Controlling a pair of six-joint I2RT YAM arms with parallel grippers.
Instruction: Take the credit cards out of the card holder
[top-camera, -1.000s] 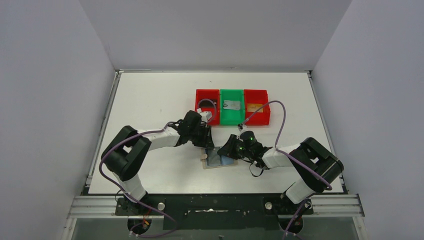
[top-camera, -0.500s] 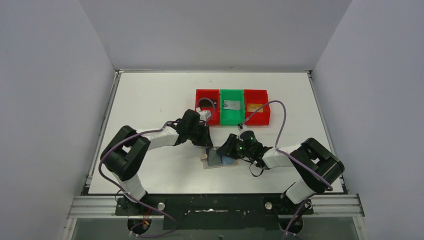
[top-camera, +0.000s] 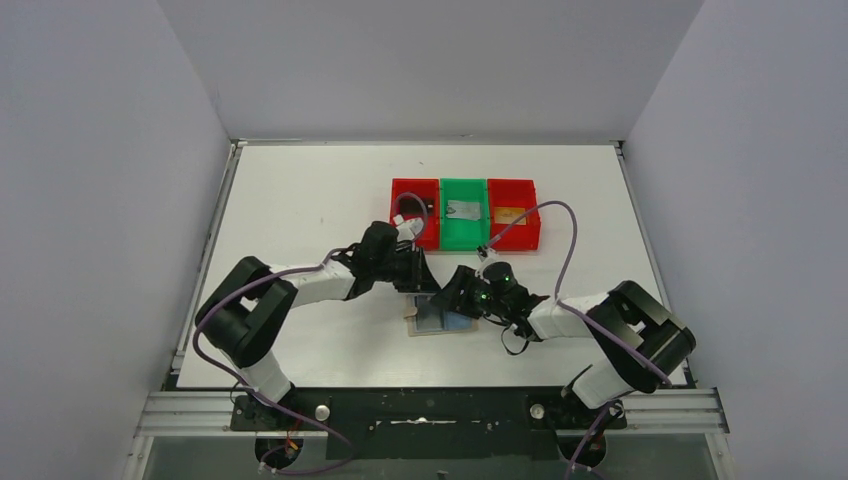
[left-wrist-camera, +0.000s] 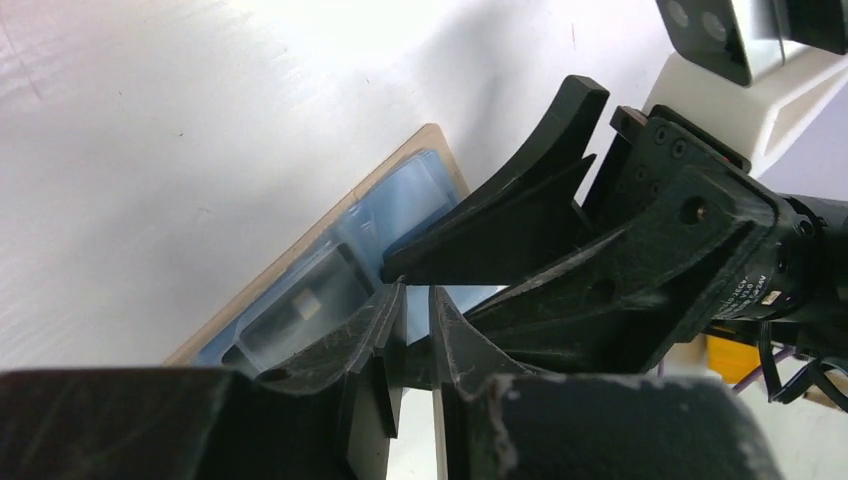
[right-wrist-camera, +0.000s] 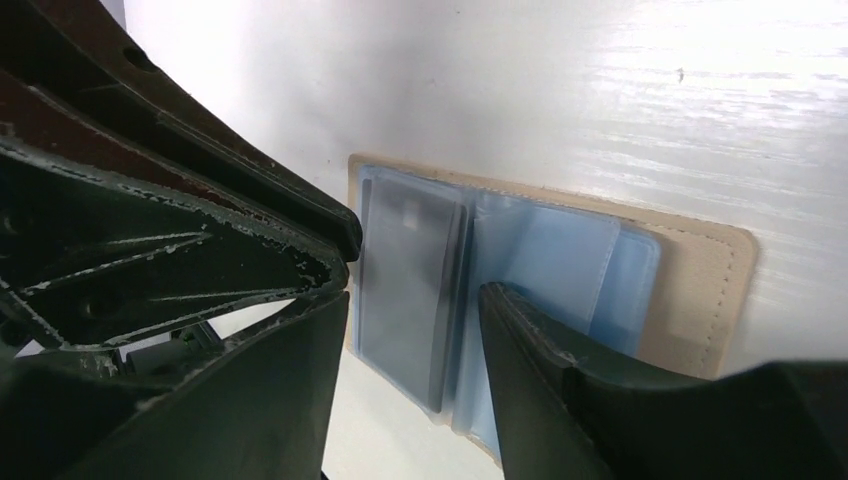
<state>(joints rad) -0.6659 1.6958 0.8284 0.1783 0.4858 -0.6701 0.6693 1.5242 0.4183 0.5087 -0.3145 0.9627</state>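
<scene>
The card holder (top-camera: 437, 318) lies open on the table, tan with pale blue sleeves. It also shows in the left wrist view (left-wrist-camera: 330, 275) and the right wrist view (right-wrist-camera: 700, 290). A dark card (right-wrist-camera: 405, 290) sits in a clear sleeve on one half. My right gripper (top-camera: 461, 297) is open low over the holder, its fingers on either side of that card (right-wrist-camera: 410, 340). My left gripper (top-camera: 416, 278) is at the holder's far edge, its fingers (left-wrist-camera: 380, 320) almost touching with nothing seen between them. A silver-grey card (top-camera: 462, 210) lies in the green bin and a gold-orange card (top-camera: 510, 214) in the right red bin.
Three bins stand in a row behind the holder: a red one (top-camera: 402, 190), a green one (top-camera: 463, 186), a red one (top-camera: 530, 200). Purple cables loop over the left red bin and by the right arm. The two grippers are very close together.
The left gripper has shifted slightly right and nearer the holder's far edge. The right gripper has edged a little right over the holder. The holder has stayed put.
</scene>
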